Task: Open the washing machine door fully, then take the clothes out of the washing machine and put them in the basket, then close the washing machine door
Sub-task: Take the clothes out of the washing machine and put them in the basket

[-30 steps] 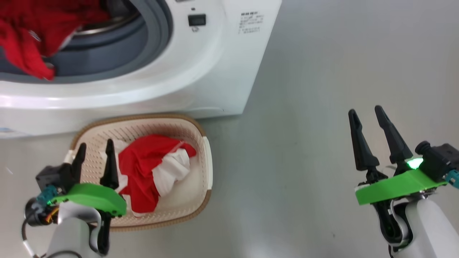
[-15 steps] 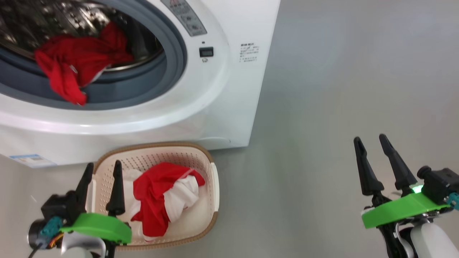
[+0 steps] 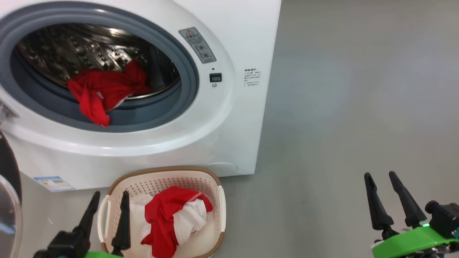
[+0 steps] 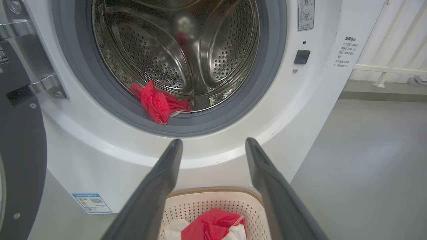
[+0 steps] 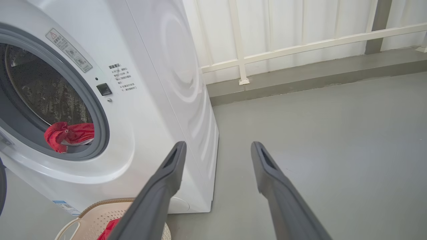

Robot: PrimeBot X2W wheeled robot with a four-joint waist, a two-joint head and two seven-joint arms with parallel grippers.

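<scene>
— Grey floor (image 3: 340, 107) all round, and a white railing (image 5: 300, 46) runs along the far wall. Where does the washing machine stand?
— The washing machine (image 3: 233, 143) fills the far left, its front facing the near side. The washing machine door (image 4: 20, 160) is swung wide open on the left and hangs from a metal hinge (image 4: 36, 88), leaving the round opening uncovered.
— What lies inside?
— One red garment (image 3: 104, 93) sits at the bottom of the perforated steel drum (image 4: 160, 50) and spills over the lip onto the grey gasket (image 3: 188, 93). A red and white garment (image 3: 172, 222) is heaped in the basket (image 3: 161, 171).
— Where is the basket?
— It is on the floor just in front of the machine, below the opening and a little right of the blue label (image 3: 53, 183).
— And the grippers?
— The left gripper (image 3: 111, 195) hovers at the near left over the basket's left rim. Its fingers are apart with nothing between them, and they point towards the machine's front under the opening. The right gripper (image 3: 379, 174) is well to the right over bare floor. Its fingers are spread and empty too, and it is clear of the machine's right side.
— Anything on the front panel?
— A grey warning sticker (image 3: 197, 44) sits right of the opening, with a small black square (image 3: 215, 77) just below it.
</scene>
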